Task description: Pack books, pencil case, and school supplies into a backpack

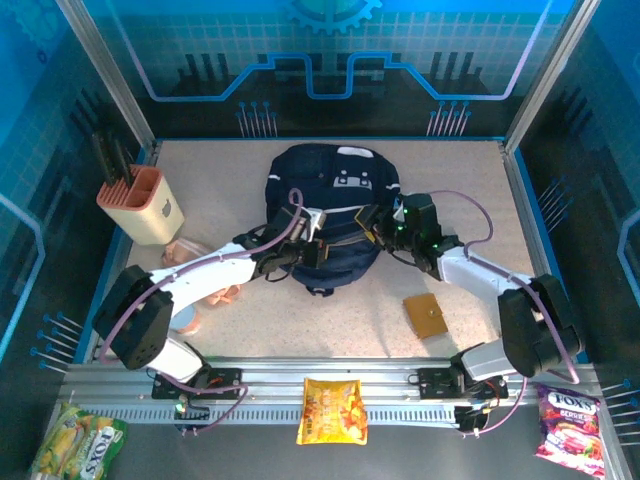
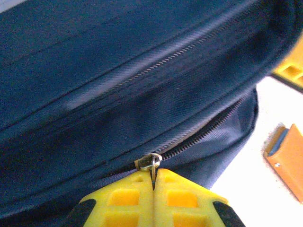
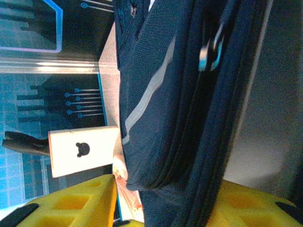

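Pinching zipper pull (image 2: 150,163) with closed left gripper (image 2: 152,176) in left-wrist view; straddling backpack (image 3: 156,71) with parted right gripper (image 3: 165,183) in right-wrist view.

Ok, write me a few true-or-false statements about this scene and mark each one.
1. The left hand is shut on the zip pull of the backpack. True.
2. The tan square piece is inside the backpack. False: it lies on the table beside it.
3. The right hand straddles the backpack's edge, fingers apart. True.
4. The yellow snack bag sits on the backpack. False: it lies by the near rail.
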`<control>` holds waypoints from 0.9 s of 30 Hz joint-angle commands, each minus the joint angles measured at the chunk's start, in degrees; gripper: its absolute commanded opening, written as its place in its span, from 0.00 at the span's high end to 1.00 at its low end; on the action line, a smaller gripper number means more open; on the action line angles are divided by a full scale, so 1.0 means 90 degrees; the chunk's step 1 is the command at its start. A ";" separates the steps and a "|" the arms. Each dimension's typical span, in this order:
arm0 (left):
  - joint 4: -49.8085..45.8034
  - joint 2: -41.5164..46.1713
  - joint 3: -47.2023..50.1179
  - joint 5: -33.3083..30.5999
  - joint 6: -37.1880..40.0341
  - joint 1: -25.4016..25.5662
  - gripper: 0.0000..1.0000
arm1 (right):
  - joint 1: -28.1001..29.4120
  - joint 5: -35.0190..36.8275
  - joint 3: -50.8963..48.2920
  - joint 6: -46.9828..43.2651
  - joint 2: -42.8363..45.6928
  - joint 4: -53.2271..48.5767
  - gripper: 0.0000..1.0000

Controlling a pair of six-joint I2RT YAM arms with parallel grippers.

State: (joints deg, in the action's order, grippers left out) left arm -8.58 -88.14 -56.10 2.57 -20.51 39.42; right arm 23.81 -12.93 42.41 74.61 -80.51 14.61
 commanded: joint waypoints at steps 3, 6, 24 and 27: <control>0.0482 -0.0393 -0.0545 0.0315 0.0204 0.0400 1.00 | 0.0492 0.1264 -0.0212 0.0685 0.0376 -0.0303 0.50; 0.0498 -0.0599 -0.0713 0.0371 0.0227 0.0539 1.00 | 0.0594 0.1519 -0.0250 0.0787 0.0374 -0.0355 0.49; 0.0355 -0.0358 -0.0368 0.0106 0.0454 0.0556 1.00 | 0.0355 0.1278 0.0128 0.0423 -0.0269 0.0058 0.77; 0.0175 -0.0168 -0.0159 -0.0038 0.0631 0.0435 1.00 | 0.0141 0.1187 0.0040 0.0175 0.0020 0.0065 0.83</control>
State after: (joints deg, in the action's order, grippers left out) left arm -6.72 -93.06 -59.35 2.66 -17.76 43.90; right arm 27.24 -2.81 41.91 79.29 -83.15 12.88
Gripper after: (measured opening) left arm 0.063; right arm 0.178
